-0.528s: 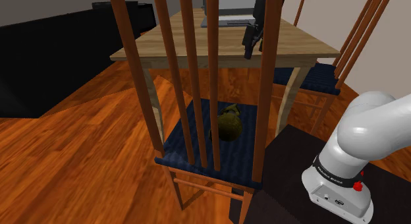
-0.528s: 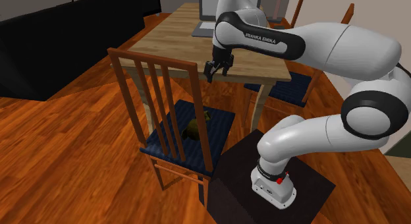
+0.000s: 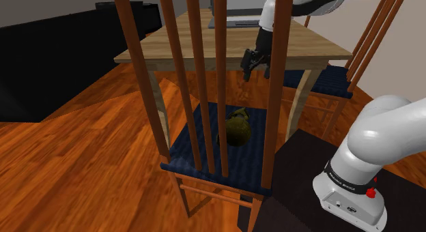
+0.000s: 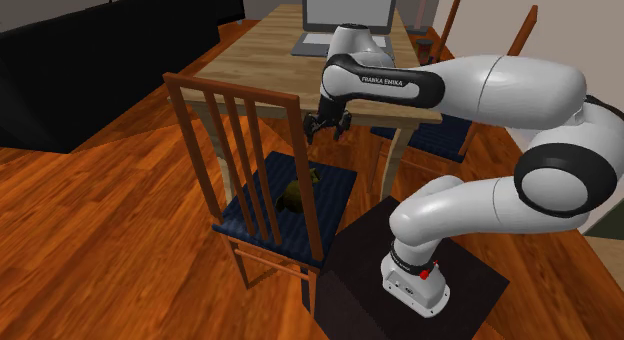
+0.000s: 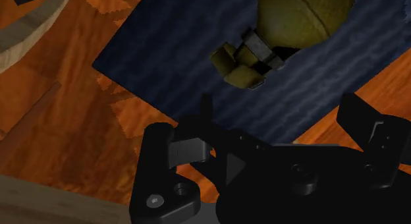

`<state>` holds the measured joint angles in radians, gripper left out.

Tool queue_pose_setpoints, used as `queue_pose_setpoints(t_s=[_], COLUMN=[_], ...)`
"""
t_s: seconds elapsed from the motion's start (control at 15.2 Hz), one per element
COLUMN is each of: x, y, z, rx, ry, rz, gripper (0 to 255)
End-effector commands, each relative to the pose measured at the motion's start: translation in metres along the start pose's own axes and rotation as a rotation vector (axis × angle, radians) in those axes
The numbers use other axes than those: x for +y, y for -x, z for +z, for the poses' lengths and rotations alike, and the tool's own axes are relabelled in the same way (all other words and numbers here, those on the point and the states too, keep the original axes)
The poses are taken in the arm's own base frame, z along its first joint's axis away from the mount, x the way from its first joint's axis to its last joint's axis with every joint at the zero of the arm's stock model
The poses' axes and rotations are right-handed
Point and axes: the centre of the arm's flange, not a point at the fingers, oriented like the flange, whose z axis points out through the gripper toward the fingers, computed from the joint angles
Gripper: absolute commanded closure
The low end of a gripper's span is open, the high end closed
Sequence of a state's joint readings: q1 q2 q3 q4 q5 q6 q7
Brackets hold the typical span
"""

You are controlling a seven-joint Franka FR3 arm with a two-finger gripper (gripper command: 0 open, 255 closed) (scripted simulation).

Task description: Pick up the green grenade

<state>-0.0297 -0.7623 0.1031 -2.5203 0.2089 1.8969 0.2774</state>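
An olive-green grenade (image 3: 237, 127) lies on the dark blue seat (image 3: 198, 145) of a wooden chair, and it is also on that seat in the second exterior view (image 4: 293, 196). My black gripper (image 3: 255, 69) hangs open above the seat, just below the table's edge and well above the grenade. From the second exterior view the gripper (image 4: 325, 127) sits above and slightly right of the grenade. In the wrist view the grenade (image 5: 303, 18) lies ahead of the gripper (image 5: 280, 111), its lever end (image 5: 247, 61) toward me, with nothing between the fingers.
The chair's tall slatted back (image 3: 198, 74) stands between the shoulder camera and the seat. A wooden table (image 4: 260, 58) with a laptop (image 4: 345, 23) is just behind the gripper. A second blue-seated chair (image 3: 328, 80) stands beside the table. My stand (image 4: 420, 278) is beside the chair.
The gripper has dropped from the tabletop's level to below the table's edge, closer to the chair seat, and shifted slightly to the shoulder view's left. The grenade has not moved.
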Motion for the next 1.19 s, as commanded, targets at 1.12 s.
queue_pose_setpoints(t_s=[1.12], x=[-0.001], y=[0.013], z=[0.188], rx=[-0.019], ry=[-0.213], rz=[0.674], gripper=[0])
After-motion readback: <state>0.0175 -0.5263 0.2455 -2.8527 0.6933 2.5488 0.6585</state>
